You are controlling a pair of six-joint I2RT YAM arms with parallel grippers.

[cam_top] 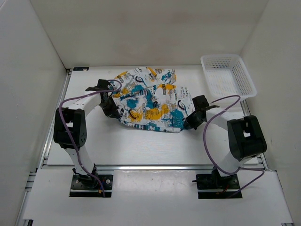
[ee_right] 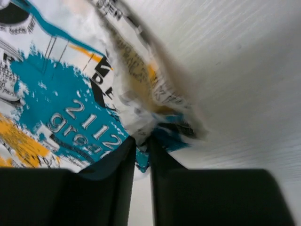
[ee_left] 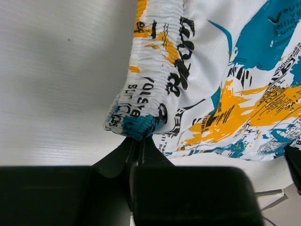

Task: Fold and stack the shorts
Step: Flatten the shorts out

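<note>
Black left gripper [ee_left: 138, 141] clamps the waistband corner of the shorts [cam_top: 148, 101]; the right gripper [ee_right: 142, 141] sits narrow at a hem, its grip unclear through blur. The shorts lie mostly flat from mid-table [cam_top: 141, 146] to the back edge. Lift both corners evenly, keeping the cloth taut
</note>
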